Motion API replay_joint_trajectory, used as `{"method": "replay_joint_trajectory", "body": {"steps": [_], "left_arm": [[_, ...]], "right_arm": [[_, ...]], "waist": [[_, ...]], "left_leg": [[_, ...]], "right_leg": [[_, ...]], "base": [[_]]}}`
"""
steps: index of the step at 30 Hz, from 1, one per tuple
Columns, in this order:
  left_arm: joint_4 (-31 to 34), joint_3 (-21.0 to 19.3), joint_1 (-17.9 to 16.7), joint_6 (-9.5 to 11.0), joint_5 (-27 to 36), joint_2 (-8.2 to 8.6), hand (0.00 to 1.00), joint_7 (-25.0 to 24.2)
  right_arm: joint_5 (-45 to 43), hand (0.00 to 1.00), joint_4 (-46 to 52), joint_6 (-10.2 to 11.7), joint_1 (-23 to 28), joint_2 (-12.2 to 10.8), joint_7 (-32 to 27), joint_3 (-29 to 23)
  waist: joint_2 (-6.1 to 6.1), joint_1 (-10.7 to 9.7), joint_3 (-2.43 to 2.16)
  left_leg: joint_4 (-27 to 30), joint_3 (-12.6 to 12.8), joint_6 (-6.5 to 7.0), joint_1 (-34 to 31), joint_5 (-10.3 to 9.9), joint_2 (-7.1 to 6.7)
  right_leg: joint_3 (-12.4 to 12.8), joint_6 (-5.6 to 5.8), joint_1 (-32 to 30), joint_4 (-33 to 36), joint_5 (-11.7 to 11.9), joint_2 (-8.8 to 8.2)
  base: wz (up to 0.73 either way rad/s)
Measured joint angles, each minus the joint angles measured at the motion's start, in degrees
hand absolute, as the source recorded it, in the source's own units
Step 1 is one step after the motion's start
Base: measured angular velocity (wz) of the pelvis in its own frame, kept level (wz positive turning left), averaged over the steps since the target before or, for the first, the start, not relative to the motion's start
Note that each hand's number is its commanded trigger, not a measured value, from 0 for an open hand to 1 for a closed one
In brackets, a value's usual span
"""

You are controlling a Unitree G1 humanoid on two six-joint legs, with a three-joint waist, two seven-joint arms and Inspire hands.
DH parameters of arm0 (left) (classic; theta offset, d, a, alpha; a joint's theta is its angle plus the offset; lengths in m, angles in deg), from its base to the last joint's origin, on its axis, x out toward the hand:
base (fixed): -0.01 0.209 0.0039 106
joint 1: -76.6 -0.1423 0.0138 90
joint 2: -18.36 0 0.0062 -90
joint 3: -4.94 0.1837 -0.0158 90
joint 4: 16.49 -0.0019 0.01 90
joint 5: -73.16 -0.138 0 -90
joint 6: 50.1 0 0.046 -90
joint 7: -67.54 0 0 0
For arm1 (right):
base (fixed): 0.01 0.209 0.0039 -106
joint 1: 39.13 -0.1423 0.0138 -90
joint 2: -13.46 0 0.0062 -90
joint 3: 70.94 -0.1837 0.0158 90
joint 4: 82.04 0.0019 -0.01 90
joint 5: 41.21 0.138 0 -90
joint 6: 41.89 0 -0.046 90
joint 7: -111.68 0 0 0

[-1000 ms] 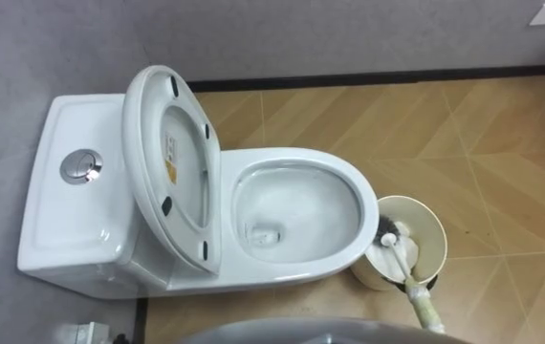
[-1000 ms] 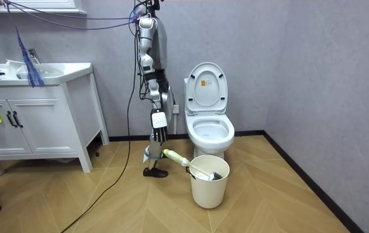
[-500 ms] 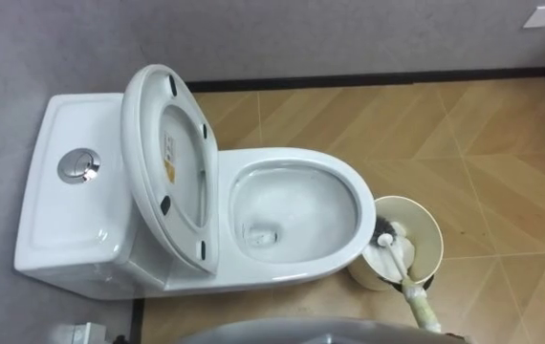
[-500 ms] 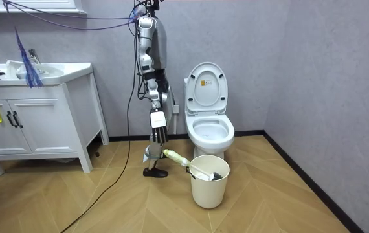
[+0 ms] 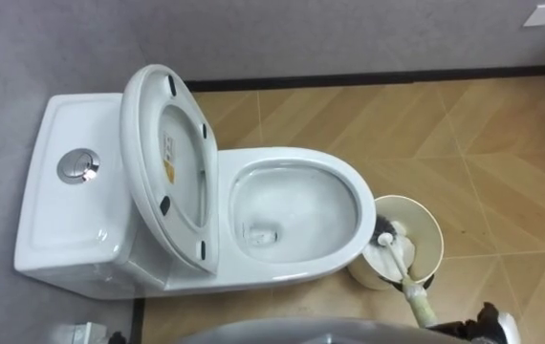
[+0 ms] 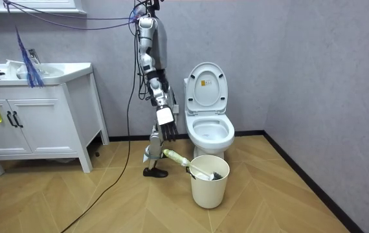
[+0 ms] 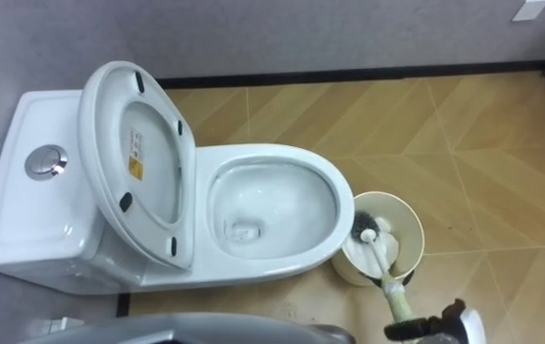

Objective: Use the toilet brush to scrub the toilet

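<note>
A toilet brush (image 5: 399, 260) stands slanted in a cream bucket (image 5: 435, 232) at the lower right of the left eye view. Its dark bristle head lies down inside the bucket. Its pale handle leans out over the bucket's near rim toward the bottom edge of the frame.

The right hand (image 5: 488, 321) shows at the bottom right corner, near the handle's end and not holding it. In the room view this hand (image 6: 167, 132) hangs just above the handle, apart from it, with its fingers released and pointing down.

The bucket sits on the wooden floor (image 5: 502, 143), touching or just beside the front of the white toilet (image 5: 351, 182) at the frame's centre. The lid and seat (image 5: 172, 162) are raised together against the tank (image 5: 67, 215), which has a round chrome button (image 5: 78, 166) on top.

In the room view the robot stands upright at the toilet's side, on the room view's left of it. A white sink cabinet (image 6: 35, 113) stands farther left against the grey wall.
</note>
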Motion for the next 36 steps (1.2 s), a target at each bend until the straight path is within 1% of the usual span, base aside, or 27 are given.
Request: {"method": "replay_joint_trajectory", "body": {"steps": [3, 5, 7, 8, 9, 11, 13, 14, 15, 16, 17, 18, 20, 21, 22, 23, 24, 25, 26, 27, 28, 30, 31, 32, 33, 34, 36], "left_arm": [[0.19, -0.04, 0.03, 0.66, -0.02, -0.5, 0.0, -0.22], [0.29, -0.34, 0.05, 1.2, -0.02, -0.62, 0.0, -0.21], [0.41, -0.92, 0.59, 1.66, -0.02, -0.79, 0.0, -0.11], [0.49, -0.92, 0.65, 1.85, -0.02, -0.87, 0.0, -0.1], [0.99, -0.97, 0.79, 2.15, 0.06, -0.98, 0.0, -0.1], [1.0, -1.29, 1.39, 2.61, 0.04, -1.1, 0.0, -0.1], [2.04, -1.44, 3.85, 3.62, 0.07, -1.45, 0.0, -0.1], [2.46, -1.44, 4.29, 3.84, 0.12, -1.52, 0.0, -0.1], [2.81, -1.41, 5.04, 4.6, 0.58, -1.75, 0.0, -0.1], [2.84, -1.26, 5.93, 5.08, 1.5, -1.89, 0.0, -0.09], [2.84, -1.12, 6.28, 5.32, 2.17, -1.91, 0.0, -0.09], [2.73, -0.61, 6.9, 6.03, 3.74, -1.97, 0.0, -0.09], [2.63, 0.25, 8.06, 6.56, 5.63, -2.04, 0.0, -0.1], [2.7, 0.88, 9.12, 7.04, 5.97, -2.14, 0.0, -0.1], [2.67, 1.83, 9.96, 7.16, 6.79, -2.25, 0.0, -0.1], [2.66, 2.23, 10.32, 7.2, 7.07, -2.27, 0.0, -0.09], [2.47, 3.09, 11.3, 7.24, 7.83, -2.35, 0.0, -0.09], [1.98, 3.71, 12.7, 7.25, 8.4, -2.36, 0.0, -0.09], [1.66, 4.11, 13.7, 7.24, 9.14, -2.34, 0.0, -0.09], [1.2, 4.98, 15.52, 7.27, 10.0, -2.28, 0.0, -0.09], [0.92, 5.63, 16.91, 7.42, 10.6, -2.26, 0.0, -0.09], [0.7, 7.19, 19.58, 7.87, 11.69, -2.24, 0.0, -0.09], [0.73, 8.12, 20.71, 7.83, 11.94, -2.1, 0.0, -0.09], [0.83, 8.3, 21.28, 7.85, 12.17, -1.95, 0.0, -0.09], [1.05, 8.36, 22.06, 8.12, 12.55, -1.54, 0.0, -0.09], [1.28, 8.61, 22.75, 8.21, 13.67, -1.08, 0.0, -0.08], [4.01, 10.5, 23.98, 8.17, 15.44, -0.86, 0.0, -0.07]], "right_arm": [[-0.04, 0.0, 0.84, 0.98, -1.06, 0.0, -1.12, 0.01], [-0.18, 0.0, 0.84, 1.52, -1.69, 0.0, -1.18, 0.06], [0.14, 0.0, 0.8, 1.82, -2.11, 0.03, -1.19, 0.09], [0.42, 0.0, 0.8, 1.86, -2.15, 0.03, -1.2, 0.1], [0.91, 0.0, 0.78, 1.9, -2.46, 0.03, -1.21, 0.1], [1.46, 0.0, 0.5, 2.07, -3.68, 0.14, -1.42, 0.08], [1.92, 0.0, -1.61, 2.39, -5.24, 0.32, -2.09, 0.06], [2.25, 0.0, -2.18, 2.41, -5.66, 0.38, -2.16, 0.07], [2.96, 0.0, -3.31, 2.42, -6.72, 0.49, -2.27, 0.1], [3.27, 0.0, -4.3, 2.45, -7.9, 0.67, -2.37, 0.29], [3.63, 0.0, -5.07, 2.68, -8.53, 0.88, -2.43, 0.72], [4.12, 0.0, -6.7, 3.05, -9.83, 1.35, -2.41, 1.28], [4.57, 0.0, -9.14, 3.62, -11.24, 2.03, -2.39, 1.32], [4.9, 0.0, -10.45, 3.64, -12.27, 2.63, -2.42, 1.81], [5.13, 0.0, -10.66, 3.69, -12.78, 3.18, -2.46, 2.97], [5.49, 0.0, -11.1, 3.78, -13.26, 3.45, -2.45, 3.71], [6.49, 0.0, -12.94, 4.0, -14.93, 3.9, -2.37, 4.7], [7.39, 0.0, -14.37, 3.79, -16.9, 4.29, -2.35, 5.03], [7.81, 0.0, -14.81, 3.62, -17.92, 4.57, -2.35, 5.09], [8.83, 0.0, -15.17, 3.65, -19.55, 5.18, -2.34, 5.19], [9.65, 0.0, -16.1, 4.01, -21.23, 5.78, -2.36, 5.52], [9.91, 0.0, -17.51, 4.29, -23.53, 6.53, -2.36, 5.67], [10.11, 0.0, -17.72, 4.31, -24.74, 6.81, -2.4, 5.68], [10.24, 0.0, -17.72, 4.36, -25.36, 6.94, -2.43, 5.66], [10.6, 0.0, -17.66, 4.42, -26.37, 7.21, -2.47, 5.66], [10.7, 0.0, -17.62, 4.49, -27.15, 7.68, -2.53, 5.64], [11.94, 0.0, -17.78, 4.29, -27.91, 8.76, -2.54, 5.68]], "waist": [[-0.05, 0.01, -0.01], [-0.14, 0.01, -0.1], [0.01, 0.01, -0.32], [-0.01, 0.02, -0.29], [0.2, 0.01, -0.38], [0.36, -0.05, -0.3], [0.45, -0.22, -0.01], [0.44, -0.19, 0.0], [0.44, -0.04, 0.09], [0.63, 0.01, 0.3], [0.8, 0.0, 0.38], [1.12, -0.11, 0.46], [1.35, -0.14, 0.43], [1.56, 0.01, 0.45], [1.81, 0.06, 0.55], [1.85, 0.11, 0.54], [1.91, 0.25, 0.54], [1.96, 0.96, 0.56], [2.03, 1.31, 0.64], [2.14, 1.66, 0.81], [2.32, 1.65, 1.16], [2.41, 1.67, 1.55], [2.44, 1.74, 1.59], [2.45, 1.74, 1.72], [2.4, 1.8, 1.99], [2.37, 1.83, 2.38], [2.38, 1.84, 2.56]], "left_leg": [[0.07, 0.02, 0.0, -0.28, 0.0, -0.02], [0.15, -0.01, 0.0, -0.95, 0.0, -0.01], [0.53, -0.32, 0.0, -2.04, 0.0, -0.03], [0.55, -0.35, 0.0, -2.38, 0.0, -0.01], [0.76, -0.4, 0.0, -3.22, 0.0, 0.04], [1.63, -1.41, 0.0, -5.12, 0.0, 0.09], [2.58, -2.69, 0.0, -7.97, 0.0, 0.07], [2.75, -3.08, 0.01, -8.67, 0.01, 0.08], [3.55, -3.35, 0.02, -10.23, 0.01, 0.11], [4.26, -3.79, 0.02, -11.57, 0.01, 0.11], [4.54, -4.0, 0.02, -12.14, 0.01, 0.11], [4.76, -4.5, 0.07, -13.15, 0.04, 0.05], [5.08, -4.77, 0.36, -14.95, 0.25, -0.07], [5.46, -4.89, 0.47, -16.32, 0.34, -0.09], [6.18, -5.26, 0.54, -18.0, 0.38, -0.15], [6.3, -5.36, 0.62, -18.84, 0.45, -0.19], [6.56, -5.36, 0.74, -20.44, 0.66, -0.2], [7.13, -5.36, 0.84, -22.27, 0.77, -0.18], [7.59, -5.36, 0.89, -23.37, 0.8, -0.17], [8.47, -5.5, 1.03, -25.29, 0.88, -0.21], [9.35, -6.13, 1.15, -27.07, 0.96, -0.35], [10.49, -6.35, 1.46, -29.63, 1.16, -0.59], [10.97, -6.35, 1.74, -31.23, 1.35, -0.92], [11.45, -6.33, 1.81, -32.14, 1.39, -1.08], [12.78, -6.21, 1.88, -34.26, 1.42, -1.19], [14.57, -6.14, 1.96, -36.81, 1.41, -1.56], [17.83, -6.0, 2.03, -41.0, 1.37, -2.14]], "right_leg": [[-0.06, 0.0, -0.2, -0.05, 0.0, -0.02], [-0.13, 0.0, -0.85, 0.04, 0.02, -0.01], [-0.59, 0.0, -1.62, 0.07, 0.04, -0.09], [-0.67, -0.02, -1.94, 0.15, 0.05, -0.09], [-0.82, -0.07, -2.7, 0.33, 0.1, -0.1], [-1.7, -0.2, -4.02, 1.04, 0.22, -0.18], [-2.93, -0.33, -5.73, 1.16, 0.48, -0.29], [-3.14, -0.37, -6.2, 1.17, 0.54, -0.37], [-3.38, -0.43, -7.2, 1.32, 0.59, -0.43], [-4.02, -0.46, -8.06, 1.44, 0.69, -0.44], [-4.54, -0.44, -8.4, 1.48, 0.78, -0.45], [-5.05, -0.46, -9.26, 1.73, 0.82, -0.49], [-5.48, -0.46, -10.98, 2.27, 0.82, -0.55], [-5.73, -0.45, -12.27, 2.69, 0.83, -0.53], [-6.11, -0.45, -13.75, 3.3, 0.83, -0.59], [-6.18, -0.45, -14.6, 3.6, 0.83, -0.66], [-6.15, -0.45, -16.68, 4.73, 0.83, -0.81], [-6.25, -0.45, -18.92, 6.08, 0.82, -1.24], [-6.25, -0.45, -20.18, 6.85, 0.82, -1.33], [-6.49, -0.44, -22.19, 7.96, 0.82, -1.53], [-6.96, -0.44, -23.86, 9.09, 0.82, -1.71], [-7.0, -0.37, -26.61, 11.25, 0.75, -2.19], [-7.08, -0.14, -28.61, 12.78, 0.58, -2.72], [-7.05, -0.04, -29.76, 13.67, 0.47, -2.8], [-6.91, 0.19, -32.21, 15.96, 0.08, -3.32], [-6.91, 0.34, -34.81, 18.34, -0.46, -4.07], [-7.14, 0.55, -38.68, 21.87, -1.15, -5.29]], "base": [[0.0], [0.02], [0.07], [0.06], [0.04], [0.14], [0.32], [0.27], [0.21], [0.21], [0.19], [0.18], [0.14], [0.13], [0.13], [0.09], [0.0], [-0.05], [-0.04], [0.07], [0.14], [0.18], [0.11], [0.06], [0.11], [0.18], [0.28]]}}
